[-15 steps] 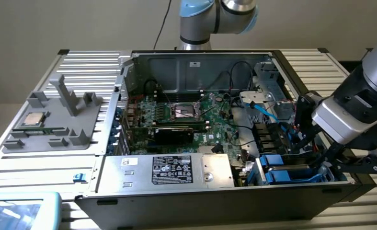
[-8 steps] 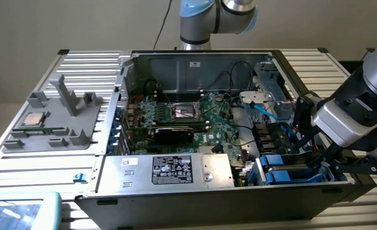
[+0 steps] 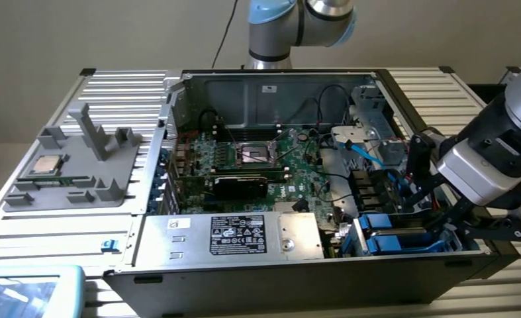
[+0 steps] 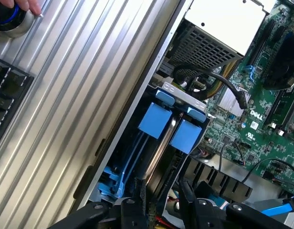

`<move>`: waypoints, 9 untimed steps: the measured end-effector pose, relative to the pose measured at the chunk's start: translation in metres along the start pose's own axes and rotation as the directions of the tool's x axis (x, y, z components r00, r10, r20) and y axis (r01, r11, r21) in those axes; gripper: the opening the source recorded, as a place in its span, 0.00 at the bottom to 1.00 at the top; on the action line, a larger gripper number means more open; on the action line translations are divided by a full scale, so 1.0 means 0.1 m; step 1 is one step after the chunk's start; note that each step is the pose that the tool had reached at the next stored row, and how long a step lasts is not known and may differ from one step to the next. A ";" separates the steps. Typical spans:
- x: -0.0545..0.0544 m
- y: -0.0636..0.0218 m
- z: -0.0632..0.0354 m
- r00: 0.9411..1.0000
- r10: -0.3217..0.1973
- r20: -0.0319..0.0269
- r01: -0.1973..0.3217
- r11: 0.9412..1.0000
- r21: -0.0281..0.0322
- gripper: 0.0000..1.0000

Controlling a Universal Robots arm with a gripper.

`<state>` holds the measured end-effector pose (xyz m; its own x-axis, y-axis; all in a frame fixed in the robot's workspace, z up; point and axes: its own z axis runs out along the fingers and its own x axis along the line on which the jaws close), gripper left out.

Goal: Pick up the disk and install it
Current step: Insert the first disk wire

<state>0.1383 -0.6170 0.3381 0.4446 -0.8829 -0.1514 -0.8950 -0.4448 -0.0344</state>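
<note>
The disk stands on edge in the drive bay of the open computer case. Its thin silver rim runs between two bright blue carrier tabs. My gripper straddles the near end of the disk, one black finger against each side, so it looks shut on it. In the exterior view the gripper reaches down into the bay at the case's front corner on that view's right, right over the blue carrier.
Beside the bay lie the green motherboard, a silver box with a black-and-white label and loose black cables. A grey fixture holding a small square chip sits on the ribbed table. A hand rests at a round knob.
</note>
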 end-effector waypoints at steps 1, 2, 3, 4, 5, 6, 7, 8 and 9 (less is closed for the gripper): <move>0.00 -0.005 0.001 1.000 -0.002 0.002 0.002 1.000 0.000 0.41; 0.01 -0.006 0.000 1.000 -0.004 0.004 0.004 1.000 0.000 0.41; 0.01 -0.005 0.000 1.000 -0.005 0.005 0.005 1.000 0.001 0.41; 0.01 -0.005 0.001 1.000 -0.006 0.007 0.006 1.000 0.001 0.41; 0.01 -0.005 0.002 1.000 -0.007 0.009 0.007 1.000 0.001 0.41; 0.01 -0.004 0.001 1.000 -0.008 0.011 0.008 1.000 0.001 0.41; 0.01 -0.003 0.001 1.000 -0.009 0.013 0.009 1.000 0.001 0.39; 0.01 -0.003 0.001 1.000 -0.010 0.014 0.010 1.000 0.001 0.39; 0.02 -0.002 0.000 1.000 -0.011 0.016 0.011 1.000 0.001 0.25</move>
<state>0.1393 -0.6185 0.3378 0.4539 -0.8753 -0.1668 -0.8900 -0.4544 -0.0372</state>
